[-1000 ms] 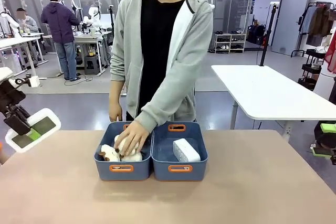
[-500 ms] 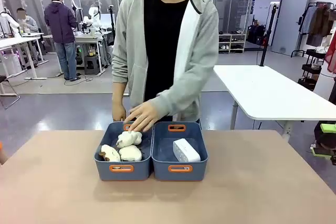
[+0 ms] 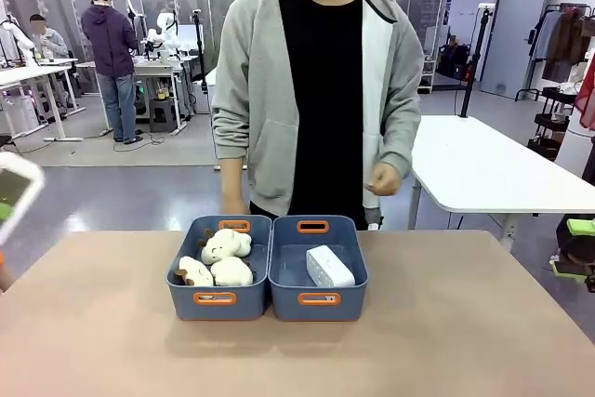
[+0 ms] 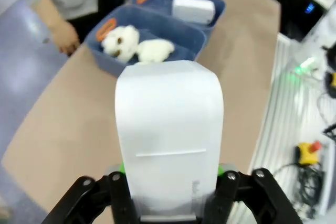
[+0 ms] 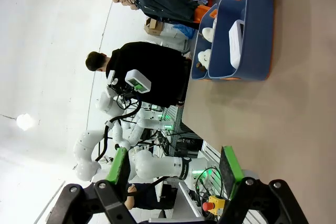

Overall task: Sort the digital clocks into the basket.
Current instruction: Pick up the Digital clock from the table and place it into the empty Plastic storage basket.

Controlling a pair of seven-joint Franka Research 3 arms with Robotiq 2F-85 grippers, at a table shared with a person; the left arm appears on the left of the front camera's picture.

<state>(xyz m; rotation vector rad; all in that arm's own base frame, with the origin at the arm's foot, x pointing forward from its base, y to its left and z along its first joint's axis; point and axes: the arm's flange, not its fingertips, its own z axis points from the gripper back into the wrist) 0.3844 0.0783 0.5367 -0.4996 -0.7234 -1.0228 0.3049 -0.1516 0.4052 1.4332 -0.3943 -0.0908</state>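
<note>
In left hand [image 4: 170, 211], clock [image 4: 169, 140] lengthwise outward

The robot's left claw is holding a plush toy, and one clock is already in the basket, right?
Not quite. The left claw is shut on a white clock, not a plush toy; the left wrist view shows it. One clock is indeed already in the basket.

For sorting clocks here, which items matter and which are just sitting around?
Part of the job:
- clock held in the shut left gripper
- second clock already in the right basket

Just there:
- three plush toys in the left basket
- right gripper, open and empty
</note>
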